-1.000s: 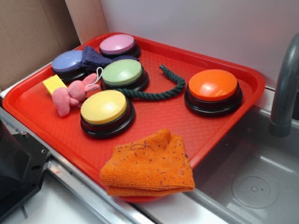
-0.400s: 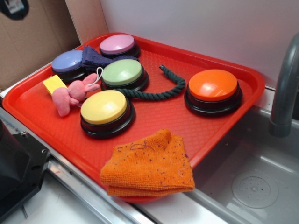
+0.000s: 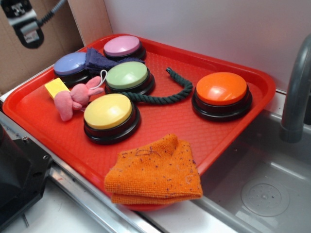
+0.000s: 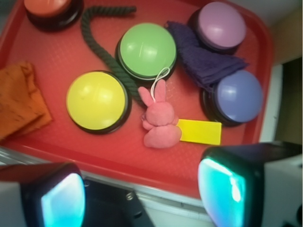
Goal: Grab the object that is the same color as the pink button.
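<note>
A small pink plush bunny (image 3: pixel 73 99) (image 4: pixel 160 120) with a white string loop lies on the red tray (image 3: pixel 160 124), between the yellow button (image 3: pixel 109 116) and a yellow block (image 3: pixel 56 87) (image 4: pixel 199 132). The pink button (image 3: pixel 123 47) (image 4: pixel 221 24) stands at the tray's far corner. In the wrist view my gripper (image 4: pixel 142 196) hangs high over the tray's near edge, jaws wide apart with nothing between them. The bunny lies just ahead of it. In the exterior view only a part of the arm (image 3: pixel 22 22) shows at the top left.
The tray also holds a green button (image 3: pixel 129 77), a blue-lavender button (image 3: pixel 71 65), an orange button (image 3: pixel 222 94), a dark green rope (image 3: pixel 167 94), a purple cloth (image 3: pixel 99 60) and an orange cloth (image 3: pixel 155 172). A sink (image 3: pixel 262 189) and faucet (image 3: pixel 296 87) lie right.
Part of the arm has come down into the top left corner of the exterior view. Nothing on the tray has moved.
</note>
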